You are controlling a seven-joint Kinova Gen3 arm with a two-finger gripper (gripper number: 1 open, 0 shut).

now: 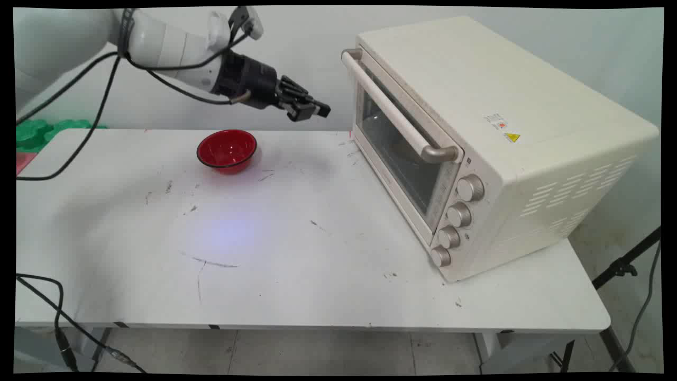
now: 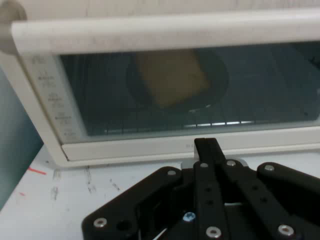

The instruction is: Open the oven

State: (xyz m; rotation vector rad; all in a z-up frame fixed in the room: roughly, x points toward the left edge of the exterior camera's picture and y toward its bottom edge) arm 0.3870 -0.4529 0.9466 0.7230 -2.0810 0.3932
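The bowl [image 1: 227, 150] is glossy red with a dark rim. The oven [image 1: 492, 143] is cream with silver knobs [image 1: 458, 215]; the tabletop [image 1: 296, 275] is white, scuffed grey.

The arm [image 1: 169, 47] had smooth, rounded white links, ending in a black cylindrical wrist section. Thin black cables [image 1: 95, 100] looped along it and hung down in slack curves. The gripper [image 1: 317, 110] was black throughout, built of flat, jointed linkage bars. In the hand view those bars [image 2: 210, 200] carried small silver screws at their pivots, and the surfaces looked matte and angular
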